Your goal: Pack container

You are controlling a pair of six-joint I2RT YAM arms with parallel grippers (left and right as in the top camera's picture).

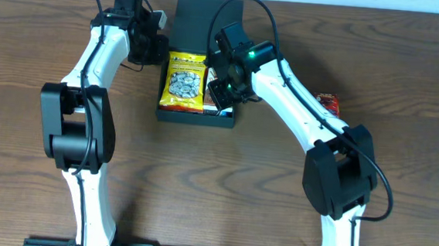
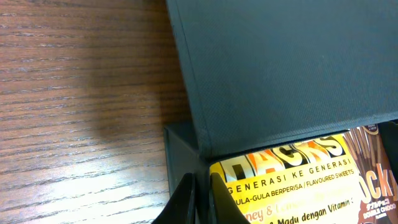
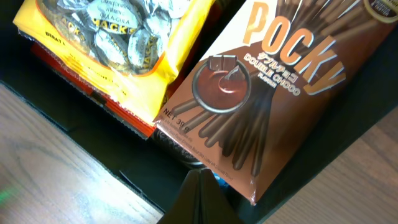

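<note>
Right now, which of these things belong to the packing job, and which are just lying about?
Part of the job: container, yellow sweets bag, Pocky box, both inside it.
Lying about: red packet on the table, outside the container; possibly still to be packed.

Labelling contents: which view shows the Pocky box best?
Right wrist: the Pocky box fills the frame, label readable. Left wrist shows only a corner inside the container. Overhead: the right arm mostly hides it.

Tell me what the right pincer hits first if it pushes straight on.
Most likely the brown Pocky box in the container; the shut right pincer points at its lower edge, though depth is unclear.
</note>
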